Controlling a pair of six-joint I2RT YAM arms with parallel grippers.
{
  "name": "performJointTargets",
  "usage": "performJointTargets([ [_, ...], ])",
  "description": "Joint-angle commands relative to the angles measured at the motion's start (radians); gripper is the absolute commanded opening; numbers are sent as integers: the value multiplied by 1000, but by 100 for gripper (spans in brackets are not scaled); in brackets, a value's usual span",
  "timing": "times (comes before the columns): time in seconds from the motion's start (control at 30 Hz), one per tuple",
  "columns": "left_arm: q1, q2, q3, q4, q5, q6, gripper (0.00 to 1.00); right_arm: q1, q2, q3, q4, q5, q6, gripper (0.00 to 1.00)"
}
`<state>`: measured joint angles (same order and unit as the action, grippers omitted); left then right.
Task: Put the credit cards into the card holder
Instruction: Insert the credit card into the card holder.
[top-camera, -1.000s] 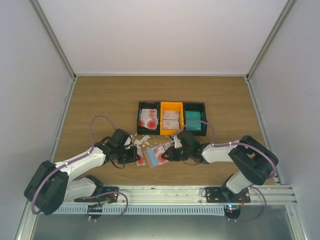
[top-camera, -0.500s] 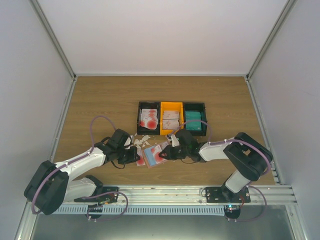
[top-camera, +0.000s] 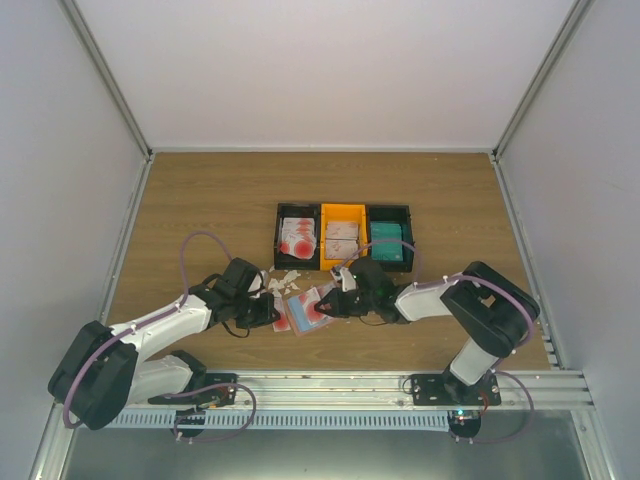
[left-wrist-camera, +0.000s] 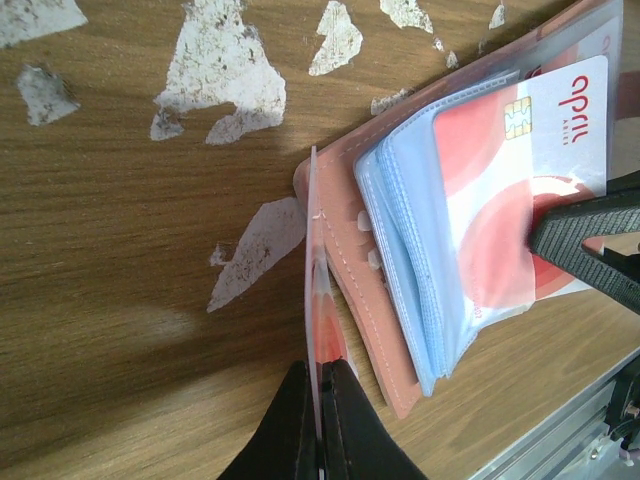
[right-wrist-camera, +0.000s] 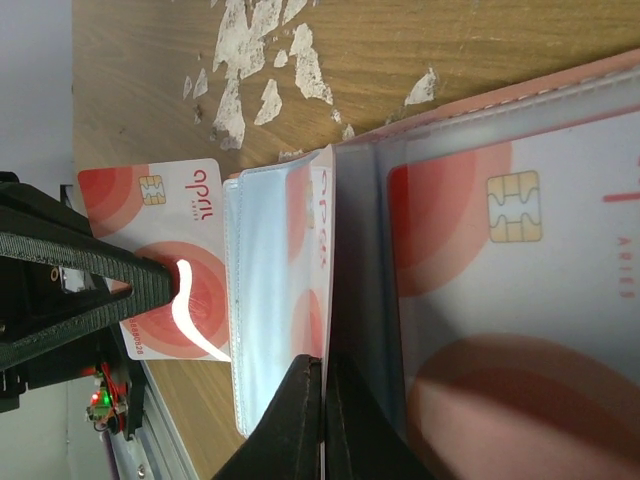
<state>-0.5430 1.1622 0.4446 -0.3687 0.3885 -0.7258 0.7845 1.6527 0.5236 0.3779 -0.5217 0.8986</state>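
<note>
The card holder (top-camera: 308, 312) lies open on the table (top-camera: 200, 200), near the front edge between the two arms and just in front of the three-part tray (top-camera: 278, 238). Its salmon cover is flat on the wood and its clear sleeves (left-wrist-camera: 420, 270) are fanned upward. Opened out like this, its long axis seems to run left to right, from one gripper to the other, with the fold crossing that line.

One sleeve already holds a white card with red rings (left-wrist-camera: 560, 110), chip end toward the far side of the table.

The right gripper (right-wrist-camera: 322, 415) has its fingers pressed together on one sleeve leaf and holds it up out of the fan. The left gripper (left-wrist-camera: 320, 425) is clamped on a loose card (right-wrist-camera: 130, 215) at the holder's left edge. That card stands nearly on edge, and its length looks to run alongside the cover, not into it.

I'd say they are at the point of feeding this card into a pocket. The next move calls for turning its leading edge toward the open mouth of a sleeve and sliding it in while the right side keeps that leaf lifted. I can't tell whether the card has entered a sleeve yet.

White scraps (left-wrist-camera: 220, 60) litter the wood behind, and more cards (top-camera: 298, 235) wait in the tray.
</note>
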Motion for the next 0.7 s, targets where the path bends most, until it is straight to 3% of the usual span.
performJointTargets([
  [0.0, -8, 14, -23, 7, -18, 1, 0, 5, 47, 0, -47, -2, -22, 0],
  [0.2, -9, 19, -24, 12, -16, 2, 0, 5, 20, -15, -81, -13, -60, 4],
  [0.57, -9, 15, -23, 8, -18, 3, 0, 29, -90, 35, -239, 112, -121, 41],
  [0.67, -9, 11, -24, 9, -19, 2, 0, 45, -114, 62, -309, 170, -134, 45],
])
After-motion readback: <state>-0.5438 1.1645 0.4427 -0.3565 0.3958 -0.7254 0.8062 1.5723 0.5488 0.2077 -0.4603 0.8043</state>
